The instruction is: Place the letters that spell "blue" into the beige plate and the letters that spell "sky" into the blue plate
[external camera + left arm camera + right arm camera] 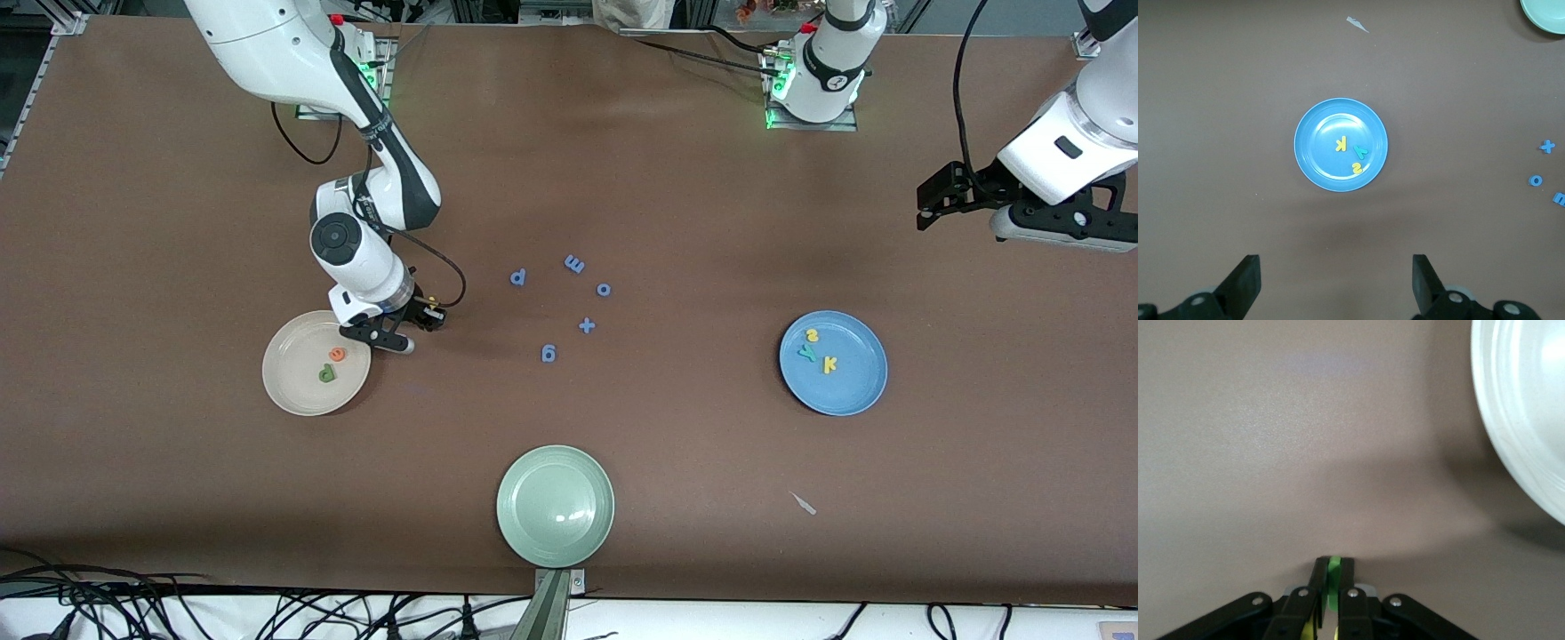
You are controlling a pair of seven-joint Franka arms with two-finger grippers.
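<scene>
R gripper: fingers pinched nearly shut on the thin green l, a yellow bit showing just under it between the fingers, prob. the u but can't tell for sure. In front view the R gripper sits low over the brown surface, just beside the rim of the beige plate, at approx 2 o'clock from plate ctr.

In the beige plate: orange e and dark green b, close together, e at 12 o'clock of b.

L gripper: fingers spread wide, holding nothing; it hangs up in the air over the surface toward the L arm's end, arm waiting. In front view the L gripper is at approx 1 o'clock of the blue plate.

Blue plate holds yellow s, teal y, yellow k, all bunched near ctr.

Mid-surface: loose all-blue letters in a ring-ish cluster between the two plates. Pale green plate at 6 o'clock of the cluster, nearest the front camera. Small pale scrap at 6 o'clock of the blue plate.
</scene>
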